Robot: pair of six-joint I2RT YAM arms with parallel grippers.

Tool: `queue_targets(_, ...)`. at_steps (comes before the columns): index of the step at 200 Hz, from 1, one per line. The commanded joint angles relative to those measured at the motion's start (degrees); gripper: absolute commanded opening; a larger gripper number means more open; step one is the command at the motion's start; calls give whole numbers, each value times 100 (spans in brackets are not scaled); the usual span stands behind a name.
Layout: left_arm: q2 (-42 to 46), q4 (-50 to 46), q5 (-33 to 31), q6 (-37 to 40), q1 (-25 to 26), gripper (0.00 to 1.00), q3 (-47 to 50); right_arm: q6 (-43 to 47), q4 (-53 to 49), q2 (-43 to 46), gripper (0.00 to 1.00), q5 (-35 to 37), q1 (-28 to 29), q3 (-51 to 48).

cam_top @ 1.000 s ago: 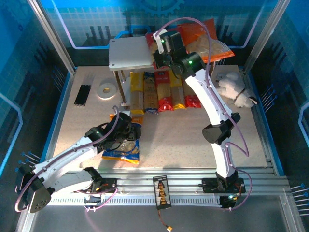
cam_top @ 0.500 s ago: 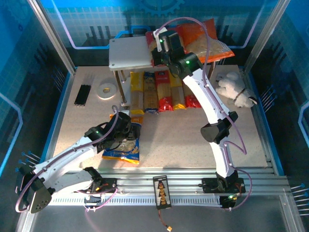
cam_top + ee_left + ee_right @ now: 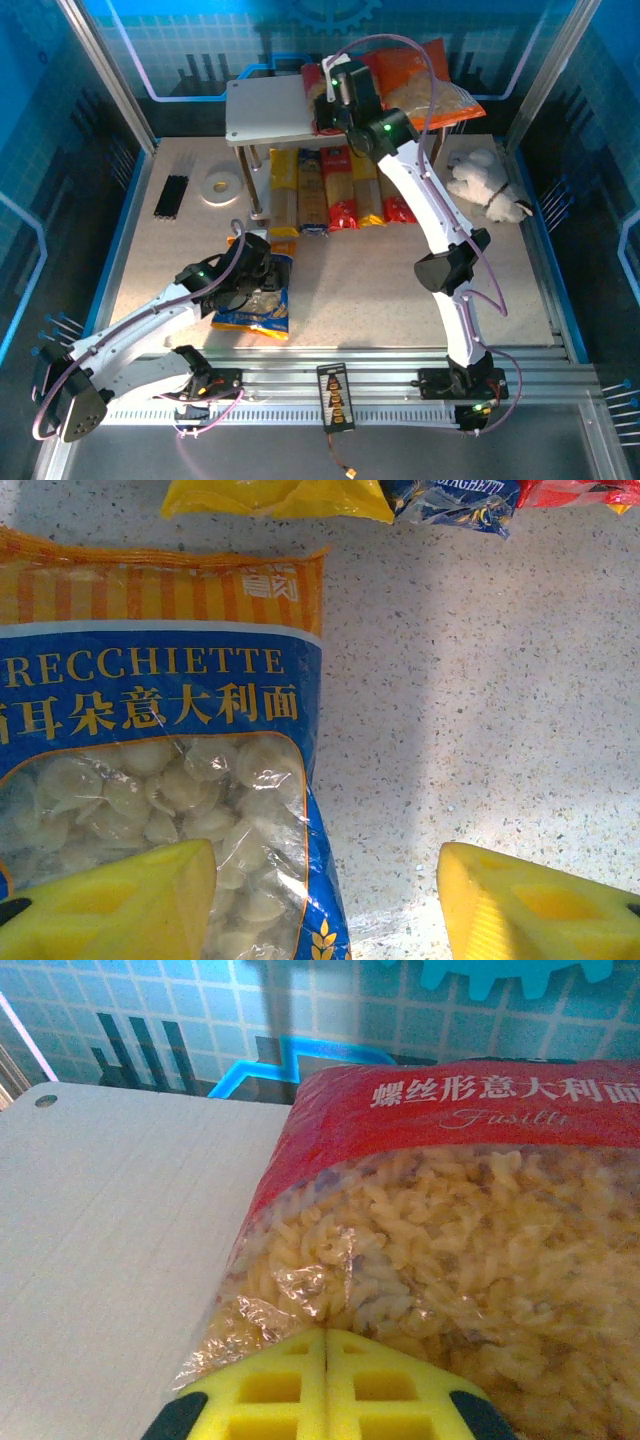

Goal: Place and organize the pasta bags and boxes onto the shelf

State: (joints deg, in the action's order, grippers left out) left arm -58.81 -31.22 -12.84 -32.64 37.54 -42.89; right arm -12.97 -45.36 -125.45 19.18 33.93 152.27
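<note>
Check the left gripper (image 3: pixel 325 880): its jaws stand well apart and hold nothing. One finger sits over the blue-and-yellow bag (image 3: pixel 160 730), which lies flat on the table (image 3: pixel 480 700); the other sits over bare table. Check the right gripper (image 3: pixel 327 1345): its jaws are pressed together at the near edge of the red bag (image 3: pixel 450 1240), which lies on the top board of the shelf (image 3: pixel 110 1230).

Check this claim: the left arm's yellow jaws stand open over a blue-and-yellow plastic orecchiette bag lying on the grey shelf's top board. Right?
Not quite: the blue-and-yellow plastic orecchiette bag lies on the speckled tabletop, not the shelf board, as the left wrist view shows. The left jaws do stand open over it.
</note>
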Motion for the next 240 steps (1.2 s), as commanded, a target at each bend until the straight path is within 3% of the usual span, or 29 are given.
queue_targets(1, 103, -80, -40, 64, -59, 61, 99, -253, -8, -152, 4, -217, -117, 80)
queue_targets(78, 334, -179, -135, -38, -63, 61, 242, -19, 998, 802, 29, -595, -111, -505)
queue_targets(112, 374, -245, -203, -110, -63, 62, 275, 96, 1238, 1264, 57, -795, -89, -479)
queue_targets(137, 387, -411, -310, -218, -63, 63, 302, 228, 894, 1960, 66, -993, 12, -876)
queue_targets(153, 414, -427, -357, -357, -63, 64, 440, 286, 826, 2772, 70, -1016, 152, -1938)
queue_targets(182, 313, -299, -367, -745, -54, 64, 841, 60, 1760, 4871, 79, -866, 401, -5247)
queue_targets(199, 201, -305, -375, -885, -51, 64, 936, -236, 2033, 5979, 79, -864, 449, -6779)
queue_targets(234, 98, -520, -705, -992, -45, 65, 869, -730, 1493, 7381, 79, -817, 566, -8470)
queue_targets(240, 89, -542, -759, -992, -45, 69, 841, -778, 1362, 7558, 79, -856, 587, -8666)
